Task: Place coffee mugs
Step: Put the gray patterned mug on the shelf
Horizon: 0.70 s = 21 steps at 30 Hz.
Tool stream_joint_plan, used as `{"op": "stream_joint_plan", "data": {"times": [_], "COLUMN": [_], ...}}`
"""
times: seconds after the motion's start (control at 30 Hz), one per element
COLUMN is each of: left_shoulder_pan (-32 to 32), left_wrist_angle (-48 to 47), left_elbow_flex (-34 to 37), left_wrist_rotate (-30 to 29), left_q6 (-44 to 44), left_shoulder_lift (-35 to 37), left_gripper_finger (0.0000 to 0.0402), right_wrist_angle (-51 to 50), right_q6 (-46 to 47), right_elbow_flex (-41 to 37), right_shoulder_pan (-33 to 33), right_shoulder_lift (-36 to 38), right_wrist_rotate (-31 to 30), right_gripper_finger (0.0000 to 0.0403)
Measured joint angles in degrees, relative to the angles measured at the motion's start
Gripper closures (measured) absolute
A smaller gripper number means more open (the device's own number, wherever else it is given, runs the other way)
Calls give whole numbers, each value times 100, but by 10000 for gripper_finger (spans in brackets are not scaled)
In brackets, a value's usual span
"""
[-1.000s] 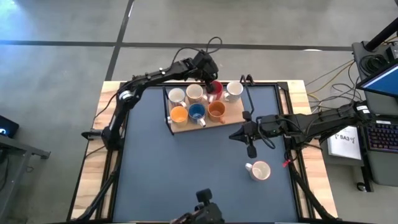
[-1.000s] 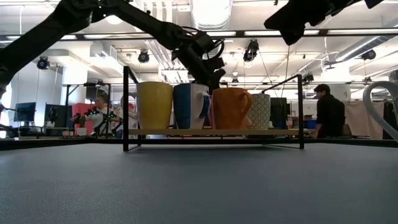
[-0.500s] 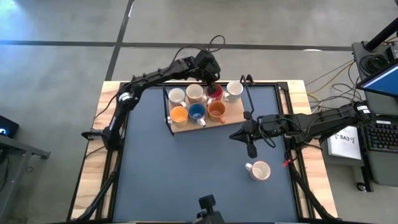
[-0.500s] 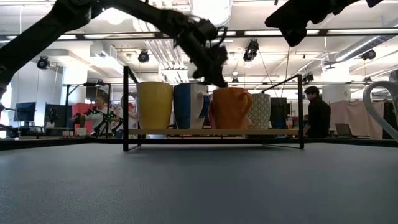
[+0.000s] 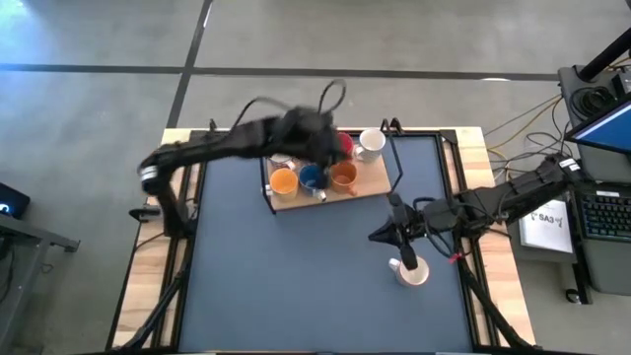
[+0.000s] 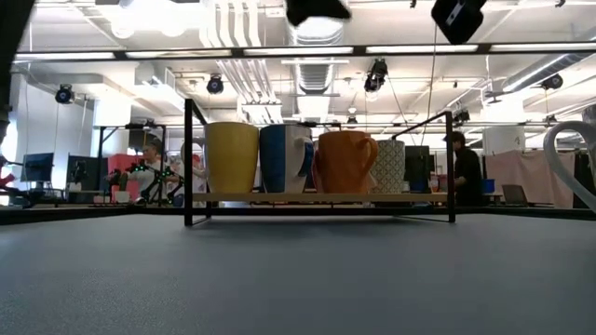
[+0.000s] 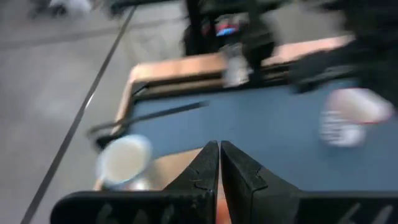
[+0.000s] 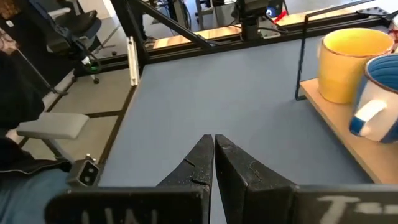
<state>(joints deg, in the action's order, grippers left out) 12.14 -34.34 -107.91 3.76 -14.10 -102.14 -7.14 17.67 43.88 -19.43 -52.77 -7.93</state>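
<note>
Left gripper (image 7: 219, 163): fingers pressed together, holding nothing; in the high view it sits blurred over the tray, upper centre of the frame.
Right gripper (image 8: 213, 155): fingers closed and empty, above the lone white mug (image 5: 413, 271) at lower right of the mat in the high view.
Tray (image 5: 296, 202): wooden, upper centre, carrying the yellow-orange mug (image 5: 284, 181), blue mug (image 5: 312, 178), orange mug (image 5: 343, 176), red mug (image 5: 344, 145) and a white mug (image 5: 371, 144).
Low view: mugs stand upright in a row across the frame's middle.
</note>
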Motion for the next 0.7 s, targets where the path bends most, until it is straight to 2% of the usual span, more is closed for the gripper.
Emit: {"op": "stream_joint_plan", "data": {"times": [0.17,0.37,0.53,0.7], "left_shoulder_pan": [-933,-2038,-2690,-2963], "left_wrist_angle": [1374,2597,3229,3408], "left_elbow_flex": [1726,3395,4367,4812], "left_wrist_rotate": [-177,-1466,-2460,-3078], "left_q6": [141,215,224,289], "left_shoulder_lift": [1206,2279,2888,3218], "left_gripper_finger": [401,401,401,401], "right_wrist_angle": [22,63,-119,-1213], "right_q6": [286,952,1646,2250], "right_elbow_flex": [0,0,111,970], "right_shoulder_pan": [-444,-624,-620,-622], "right_shoulder_lift": [0,-64,-185,-555], "right_wrist_rotate": [-396,-615,-533,-280], "right_gripper_finger": [394,394,394,394]}}
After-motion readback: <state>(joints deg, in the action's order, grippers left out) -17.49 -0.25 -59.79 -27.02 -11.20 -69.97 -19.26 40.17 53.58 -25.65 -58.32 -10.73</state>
